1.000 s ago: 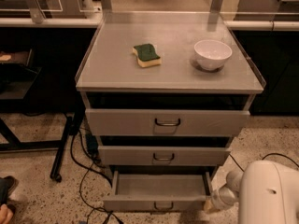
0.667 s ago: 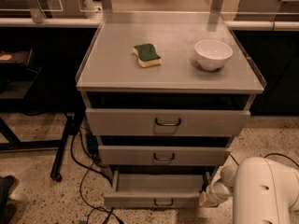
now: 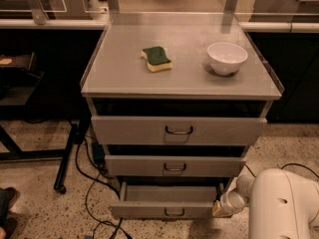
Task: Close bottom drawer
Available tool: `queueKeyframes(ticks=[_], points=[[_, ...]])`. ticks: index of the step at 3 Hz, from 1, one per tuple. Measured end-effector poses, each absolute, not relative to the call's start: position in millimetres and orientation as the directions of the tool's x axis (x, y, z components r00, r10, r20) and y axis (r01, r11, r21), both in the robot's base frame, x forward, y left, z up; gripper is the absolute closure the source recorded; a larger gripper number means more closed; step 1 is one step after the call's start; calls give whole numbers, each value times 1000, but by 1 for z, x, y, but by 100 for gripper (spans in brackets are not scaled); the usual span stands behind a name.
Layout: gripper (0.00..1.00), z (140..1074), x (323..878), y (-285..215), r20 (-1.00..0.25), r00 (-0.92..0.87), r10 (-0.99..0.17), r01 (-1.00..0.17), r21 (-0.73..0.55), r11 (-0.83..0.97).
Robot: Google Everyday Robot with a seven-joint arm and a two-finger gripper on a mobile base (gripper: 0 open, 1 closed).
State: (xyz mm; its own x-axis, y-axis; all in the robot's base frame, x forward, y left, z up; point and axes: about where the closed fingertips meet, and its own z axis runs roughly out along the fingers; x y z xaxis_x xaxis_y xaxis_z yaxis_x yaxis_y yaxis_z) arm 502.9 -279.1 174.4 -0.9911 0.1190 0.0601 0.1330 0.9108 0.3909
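Note:
The bottom drawer [image 3: 167, 209] is the lowest and slimmest of three grey drawer fronts, with a small dark wire handle [image 3: 174, 212]. It stands pulled out a short way, and its plain grey inside shows. My gripper [image 3: 220, 210] is at the drawer front's right end, low near the floor, at the end of the white arm [image 3: 281, 205]. It seems to touch the front's right corner.
The grey cabinet's top [image 3: 124, 73] holds a green and yellow sponge [image 3: 157, 58] and a white bowl [image 3: 227, 58]. The top drawer [image 3: 178, 130] and middle drawer [image 3: 174, 166] are slightly out. Black cables [image 3: 92, 183] and a dark stand leg [image 3: 67, 158] lie on the floor at left.
The white arm has moved left and forward, bringing my gripper closer to the bottom drawer's right corner. The drawer looks slightly less far out.

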Motion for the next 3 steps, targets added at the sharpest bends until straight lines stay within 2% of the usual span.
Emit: queueKeyframes(ticks=[1,3], points=[[100,192,537,-287,-10,-982,189,168,412,896],[100,198,548,-289,-35,-975,219,184,421,888]])
